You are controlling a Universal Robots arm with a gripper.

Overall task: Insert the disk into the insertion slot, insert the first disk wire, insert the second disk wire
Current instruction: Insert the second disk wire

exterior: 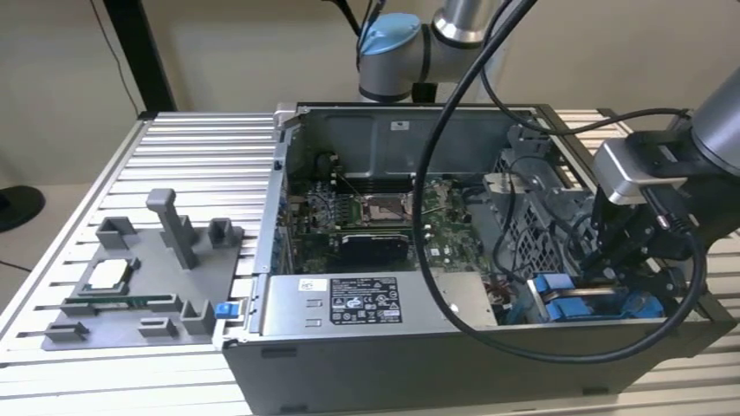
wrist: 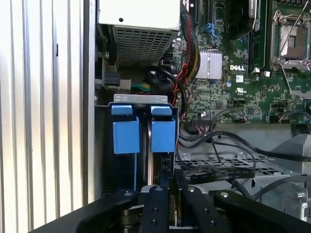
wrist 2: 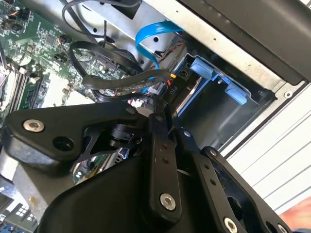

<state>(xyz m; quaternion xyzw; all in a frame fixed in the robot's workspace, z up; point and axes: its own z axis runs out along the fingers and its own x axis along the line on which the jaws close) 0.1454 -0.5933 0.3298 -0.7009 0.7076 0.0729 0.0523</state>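
The end effector point(exterior: 630, 260) sits at the lower right of the exterior view, reaching down into an open computer case point(exterior: 382, 113) that rests on a slatted metal bench point(exterior: 185, 165). In both wrist views its black linkage arms converge near the bottom centre of the frame. The fingers look drawn close together around a small dark connector, but the tips are partly hidden, so I cannot tell for certain whether they are clamped on it.

Just beyond the end effector lies the insertion slot point(wrist: 146, 104), a grey metal bay with bright blue rails. The disk point(wrist: 154, 165) appears to be seated in it already, standing on edge between two blue carrier tabs point(wrist: 126, 136).

Judging from this, the step in hand is plugging in a disk wire. To do it well, the connector should line up squarely with the disk's port and go in straight, without snagging the loose black cables point(wrist 2: 112, 80) or the blue ribbon cable point(wrist 2: 150, 39) nearby.

The disk's port, the connector's orientation and the fingertips are hidden behind the linkage. The disk label is not visible.
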